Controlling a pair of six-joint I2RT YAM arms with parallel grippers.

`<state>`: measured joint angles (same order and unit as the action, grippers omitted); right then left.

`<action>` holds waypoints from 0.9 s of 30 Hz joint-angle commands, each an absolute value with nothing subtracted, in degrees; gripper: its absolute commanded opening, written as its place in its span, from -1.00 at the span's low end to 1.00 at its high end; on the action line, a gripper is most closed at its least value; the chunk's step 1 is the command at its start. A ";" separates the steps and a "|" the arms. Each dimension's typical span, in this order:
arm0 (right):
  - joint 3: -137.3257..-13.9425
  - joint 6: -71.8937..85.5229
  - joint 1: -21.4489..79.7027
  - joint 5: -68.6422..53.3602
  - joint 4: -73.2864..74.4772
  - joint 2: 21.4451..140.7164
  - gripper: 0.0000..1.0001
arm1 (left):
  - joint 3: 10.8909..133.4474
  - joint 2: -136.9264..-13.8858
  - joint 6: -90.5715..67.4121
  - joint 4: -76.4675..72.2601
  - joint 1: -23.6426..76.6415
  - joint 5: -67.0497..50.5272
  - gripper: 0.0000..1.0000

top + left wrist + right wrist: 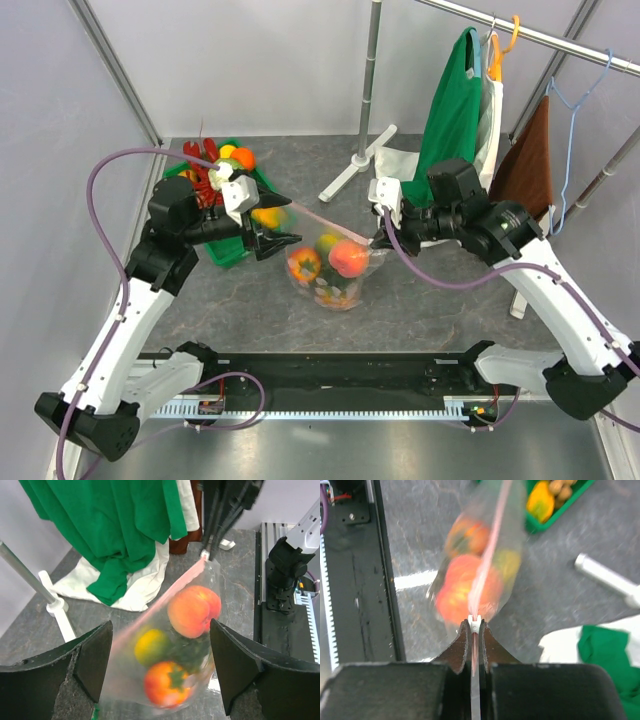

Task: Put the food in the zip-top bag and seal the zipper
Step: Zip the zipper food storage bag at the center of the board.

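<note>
Pink and drawn straight, the zipper [490,545] reads as a single closed line in the right wrist view, though I cannot tell whether it is shut all the way to its far left end. The zip-top bag [335,285] is held up above mid-surface [440,300] and already holds a peach [349,258], a red-orange fruit [303,264] and a yellow-green one [327,242]. More food lies in the green tray [228,250] at the far left. Filling looks largely done, and by my judgement sealing is under way or nearly finished.

The right claw [475,630] is clamped on the right end of the strip, with a small white piece, perhaps a slider, at its tips. That arm reaches in from the near right, wrist pointing left. The left claw [161,625] stands wide apart at the bag's left end, gripping nothing, with the bag lying between its fingers. Its arm rises from the near left, elbow bent.
</note>
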<state>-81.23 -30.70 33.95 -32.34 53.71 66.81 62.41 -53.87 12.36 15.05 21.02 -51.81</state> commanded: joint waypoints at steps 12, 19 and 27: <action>-84.73 -37.79 35.42 -35.43 56.25 69.79 -1.00 | 62.58 -54.58 29.17 25.14 33.38 -46.18 0.79; -84.81 -39.02 37.44 -33.75 57.22 69.00 -1.00 | 66.08 -58.44 35.76 25.57 34.54 -48.42 0.75; -84.29 -39.02 39.02 -31.03 57.39 67.33 -1.00 | 72.68 -68.54 43.41 37.76 34.54 -51.14 0.32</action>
